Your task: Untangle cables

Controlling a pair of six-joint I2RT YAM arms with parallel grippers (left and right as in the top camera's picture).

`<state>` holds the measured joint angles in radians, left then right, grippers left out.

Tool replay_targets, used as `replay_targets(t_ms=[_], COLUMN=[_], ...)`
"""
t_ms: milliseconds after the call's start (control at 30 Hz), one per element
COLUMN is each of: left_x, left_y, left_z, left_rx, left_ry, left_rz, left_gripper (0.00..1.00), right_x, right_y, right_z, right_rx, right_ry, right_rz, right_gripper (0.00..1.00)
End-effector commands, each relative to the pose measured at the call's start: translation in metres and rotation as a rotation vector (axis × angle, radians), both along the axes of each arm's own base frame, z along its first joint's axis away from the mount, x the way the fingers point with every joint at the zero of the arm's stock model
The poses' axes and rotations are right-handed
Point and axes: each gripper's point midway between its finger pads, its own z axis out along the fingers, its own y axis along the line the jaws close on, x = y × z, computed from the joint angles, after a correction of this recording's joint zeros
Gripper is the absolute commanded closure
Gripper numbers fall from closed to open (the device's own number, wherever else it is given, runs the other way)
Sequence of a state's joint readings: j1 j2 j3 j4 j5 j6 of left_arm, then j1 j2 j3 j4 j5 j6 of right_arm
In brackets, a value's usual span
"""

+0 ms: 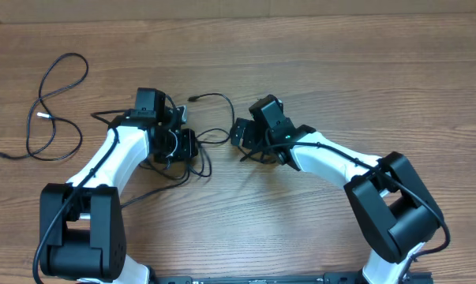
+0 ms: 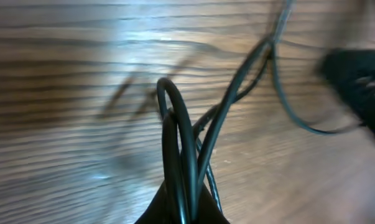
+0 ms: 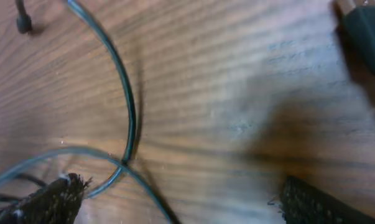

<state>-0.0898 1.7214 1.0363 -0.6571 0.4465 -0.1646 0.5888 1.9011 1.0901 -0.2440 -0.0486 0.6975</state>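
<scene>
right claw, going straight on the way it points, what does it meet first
Likely the bare table between its open fingers; the thin cable crossing by one finger might catch first, depth unclear.

A brown wood-grain worktop [image 1: 245, 237] is filling the overhead view, and a paler tan strip [image 1: 238, 6] is running along its far edge.

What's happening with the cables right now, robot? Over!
Left gripper shut on tangled cables. Right gripper open, a strand between its fingers. One loose cable apart, far left. Nothing blocking.

L gripper [image 2: 182, 214] pinching looped cables [image 2: 186, 149] above table [image 2: 63, 93]
</scene>
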Motion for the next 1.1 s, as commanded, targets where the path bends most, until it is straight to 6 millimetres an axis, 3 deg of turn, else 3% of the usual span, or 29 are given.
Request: replay_targets(t_ms=[0, 100, 267, 333, 433, 500, 600, 733, 800, 933, 1067], left_x=[0.022, 0.037, 0.053, 0.057, 0.069, 0.083, 0.099, 0.088, 0.077, 0.071, 0.06], left_y=[-0.03, -0.045, -0.06, -0.064, -0.073, -0.079, -0.091, -0.131, -0.143, -0.122, -0.11], left_z=[0.049, 0.098, 0.189, 0.21, 0.22, 0.22, 0.215, 0.205, 0.175, 0.111, 0.079], left_rx=[-0.225, -0.437, -0.786, -0.852, -0.834, -0.789, -0.737, -0.708, -0.6, -0.291, -0.159], left_ry=[-0.134, -0.233, -0.462, -0.512, -0.55, -0.566, -0.537, -0.537, -0.495, -0.373, -0.323], left_rz=[-0.128, -0.186, -0.34, -0.382, -0.369, -0.302, -0.178, -0.244, -0.269, -0.165, -0.197], left_gripper=[0.96, 0.96, 0.96, 0.96, 0.96, 0.96, 0.96, 0.96, 0.96, 0.96, 0.96], right_x=[-0.012, -0.014, 0.004, 0.006, 0.001, -0.006, -0.015, -0.024, -0.026, -0.029, -0.031], right_y=[0.005, 0.002, -0.044, -0.063, -0.091, -0.104, -0.11, -0.112, -0.112, -0.112, -0.113], right_z=[0.012, 0.037, 0.13, 0.167, 0.21, 0.223, 0.223, 0.2, 0.183, 0.163, 0.143], right_rx=[0.009, 0.09, 0.21, 0.249, 0.279, 0.276, 0.264, 0.245, 0.234, 0.218, 0.204], right_ry=[0.004, -0.001, -0.156, -0.233, -0.321, -0.344, -0.321, -0.217, -0.155, -0.075, -0.003], right_rz=[0.164, 0.241, 0.17, 0.139, 0.094, 0.069, 0.052, 0.043, 0.037, 0.03, 0.023], right_gripper=[0.0, 0.0, 0.05, 0.03, 0.0, 0.0, 0.0, 0.0, 0.0, 0.0, 0.0])
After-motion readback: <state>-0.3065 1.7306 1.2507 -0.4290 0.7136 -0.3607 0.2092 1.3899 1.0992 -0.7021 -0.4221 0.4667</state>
